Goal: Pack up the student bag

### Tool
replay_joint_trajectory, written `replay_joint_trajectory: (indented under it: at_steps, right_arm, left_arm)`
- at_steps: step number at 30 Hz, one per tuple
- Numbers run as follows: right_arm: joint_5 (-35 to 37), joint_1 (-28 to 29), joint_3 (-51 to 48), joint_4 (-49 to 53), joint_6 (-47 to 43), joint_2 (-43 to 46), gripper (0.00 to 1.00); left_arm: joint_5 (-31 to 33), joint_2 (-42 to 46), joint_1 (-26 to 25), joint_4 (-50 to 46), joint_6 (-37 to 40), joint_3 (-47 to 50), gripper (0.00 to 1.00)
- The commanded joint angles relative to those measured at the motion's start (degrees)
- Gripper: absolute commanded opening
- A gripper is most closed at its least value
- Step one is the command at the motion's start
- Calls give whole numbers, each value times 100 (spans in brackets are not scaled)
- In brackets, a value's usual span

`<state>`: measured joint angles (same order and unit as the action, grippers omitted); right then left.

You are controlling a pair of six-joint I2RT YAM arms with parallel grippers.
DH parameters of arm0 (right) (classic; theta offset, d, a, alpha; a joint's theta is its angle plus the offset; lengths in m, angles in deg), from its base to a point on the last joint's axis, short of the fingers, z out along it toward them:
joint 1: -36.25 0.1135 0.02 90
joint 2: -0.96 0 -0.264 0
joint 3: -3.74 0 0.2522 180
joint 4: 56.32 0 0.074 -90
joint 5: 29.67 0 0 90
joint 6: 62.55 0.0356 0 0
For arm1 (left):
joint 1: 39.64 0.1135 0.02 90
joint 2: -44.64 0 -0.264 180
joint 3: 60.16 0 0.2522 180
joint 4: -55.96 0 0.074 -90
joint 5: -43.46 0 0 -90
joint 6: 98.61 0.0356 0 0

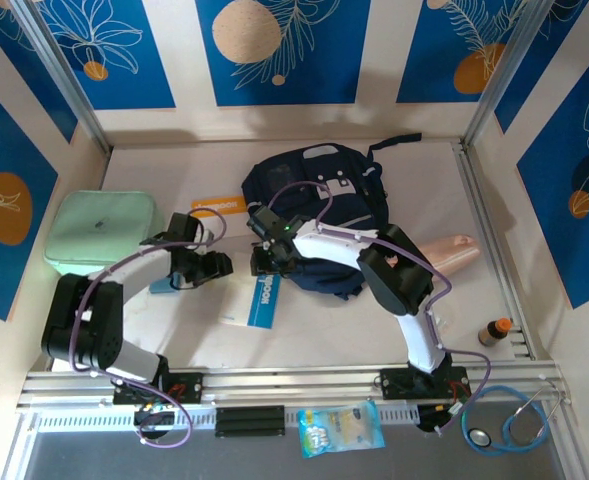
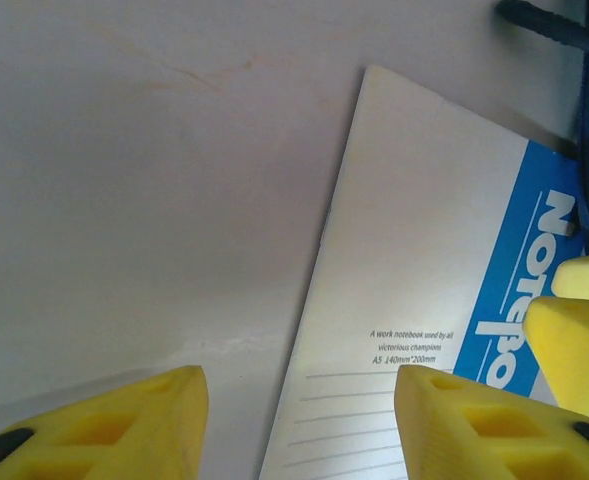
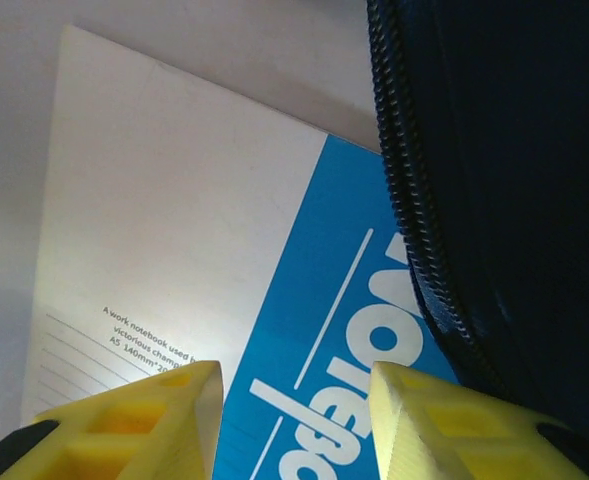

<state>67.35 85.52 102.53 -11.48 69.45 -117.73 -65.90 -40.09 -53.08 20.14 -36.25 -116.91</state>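
Note:
The student bag [image 1: 319, 205], a dark navy backpack, lies at the middle of the table, and its zipper edge [image 3: 414, 230] covers one corner of a white and blue notebook [image 1: 260, 298]. Both grippers hang just above that notebook. My left gripper [image 2: 299, 420] is open, its yellow fingers straddling the long white edge of the notebook [image 2: 424, 250]. Over the blue band of the notebook [image 3: 304, 300], my right gripper [image 3: 294, 420] is open beside the bag [image 3: 514, 180]. In the top view the left gripper [image 1: 214, 266] and the right gripper [image 1: 267, 258] stand close together.
A mint green case [image 1: 102, 232] lies at the far left, and an orange booklet [image 1: 219, 206] sits by the bag's left side. A pinkish object [image 1: 456, 254] and a small bottle [image 1: 494, 330] are on the right. A snack packet [image 1: 341, 428] and a stethoscope [image 1: 514, 420] lie near the front rail.

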Motion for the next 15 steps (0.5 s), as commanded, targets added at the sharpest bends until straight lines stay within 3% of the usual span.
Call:
replay_joint_trajectory:
  at_steps: [1,7,15]
  right_arm:
    - [-295,29,103,-55,-91,-247,43]
    - [-439,82,164,-441,-197,-455,42]
    - [-840,91,342,-740,-385,-662,42]
  left_arm:
    - [-154,-162,-77,111,-29,78,50]
    - [129,-326,-82,138,-35,308,48]
    - [-108,-205,-83,179,-14,490,40]
